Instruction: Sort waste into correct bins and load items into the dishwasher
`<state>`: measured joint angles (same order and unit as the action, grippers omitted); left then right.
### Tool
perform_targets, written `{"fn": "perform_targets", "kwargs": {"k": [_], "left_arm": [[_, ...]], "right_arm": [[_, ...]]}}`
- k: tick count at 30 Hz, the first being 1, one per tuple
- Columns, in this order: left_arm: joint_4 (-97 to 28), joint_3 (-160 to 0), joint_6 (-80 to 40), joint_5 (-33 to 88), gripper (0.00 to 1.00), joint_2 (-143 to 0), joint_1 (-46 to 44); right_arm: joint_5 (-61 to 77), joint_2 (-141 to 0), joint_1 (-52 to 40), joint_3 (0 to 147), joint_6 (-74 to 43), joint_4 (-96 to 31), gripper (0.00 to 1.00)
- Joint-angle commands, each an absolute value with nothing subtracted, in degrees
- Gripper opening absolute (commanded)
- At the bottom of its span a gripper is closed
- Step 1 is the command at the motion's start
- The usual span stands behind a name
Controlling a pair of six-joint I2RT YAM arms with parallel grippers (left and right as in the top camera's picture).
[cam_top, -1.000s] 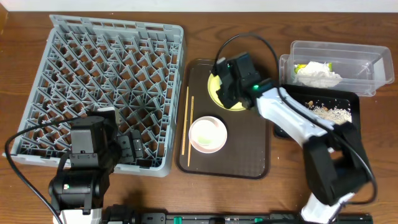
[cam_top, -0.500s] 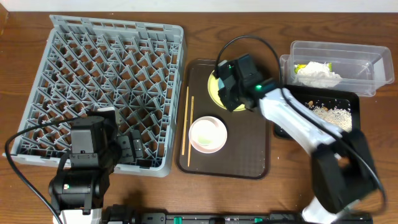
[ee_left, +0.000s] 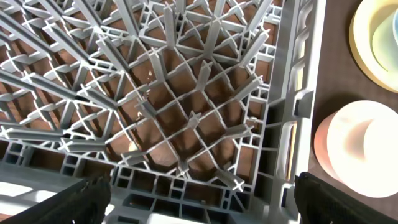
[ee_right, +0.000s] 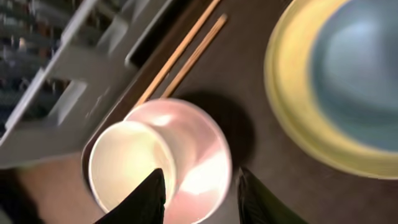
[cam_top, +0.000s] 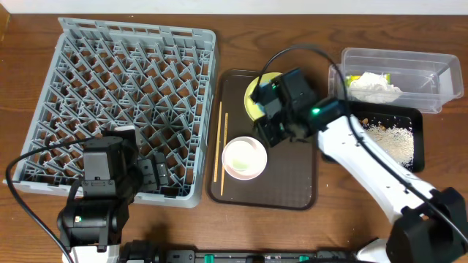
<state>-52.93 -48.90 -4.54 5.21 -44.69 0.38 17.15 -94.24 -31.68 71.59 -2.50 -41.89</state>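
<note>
Well, left of the brown tray (cam_top: 292, 183), the grey rack (cam_top: 124, 95) is sitting with the left claw (ee_left: 214, 196) hanging wide open over its corner by the tray, holding nothing. On the tray, the chopsticks (cam_top: 219, 146) are lying beside the white bowl (cam_top: 244, 157). The right claw (ee_right: 202, 193) is hovering open at the bowl's rim, gripping nothing, near the yellow plate (ee_right: 292, 112).

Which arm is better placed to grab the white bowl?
Right. Its open fingers hover at the rim of the white bowl on the brown tray; the left fingers sit over a corner of the grey rack.
</note>
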Motion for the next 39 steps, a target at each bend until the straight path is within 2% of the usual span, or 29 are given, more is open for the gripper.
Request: {"fn": "perform_targets", "kwargs": {"k": [1, 10, 13, 15, 20, 29, 35, 39], "left_arm": [[-53.1, -50.0, -5.0, 5.4, 0.94, -44.6, 0.7], [-53.1, -50.0, -5.0, 5.4, 0.94, -44.6, 0.7], [-53.1, -50.0, -5.0, 5.4, 0.94, -44.6, 0.7], [-53.1, -50.0, -5.0, 5.4, 0.94, -44.6, 0.7], [-53.1, -50.0, -5.0, 5.4, 0.94, -44.6, 0.7], [-52.5, -50.0, -5.0, 5.7, 0.94, -44.6, 0.7], [-49.8, -49.9, -5.3, 17.8, 0.94, -45.4, 0.7], [-45.1, -49.9, -9.3, 28.9, 0.94, -48.4, 0.7]], "right_arm": [[18.6, -96.6, -34.6, 70.1, -5.0, -42.3, 0.36], [12.6, -100.7, -37.8, 69.5, -9.0, -42.7, 0.33], [12.2, -101.9, -37.9, 69.5, -9.4, -42.4, 0.25], [12.2, -102.3, -37.9, 69.5, -9.4, -42.2, 0.15], [12.3, -102.3, -38.0, 69.5, -9.4, -42.3, 0.01], [11.8, -97.9, -34.1, 73.3, -9.8, -44.9, 0.01], [12.6, -89.4, -24.7, 76.0, -13.4, -44.5, 0.01], [25.4, -88.0, -18.7, 76.0, -14.1, -43.2, 0.01]]}}
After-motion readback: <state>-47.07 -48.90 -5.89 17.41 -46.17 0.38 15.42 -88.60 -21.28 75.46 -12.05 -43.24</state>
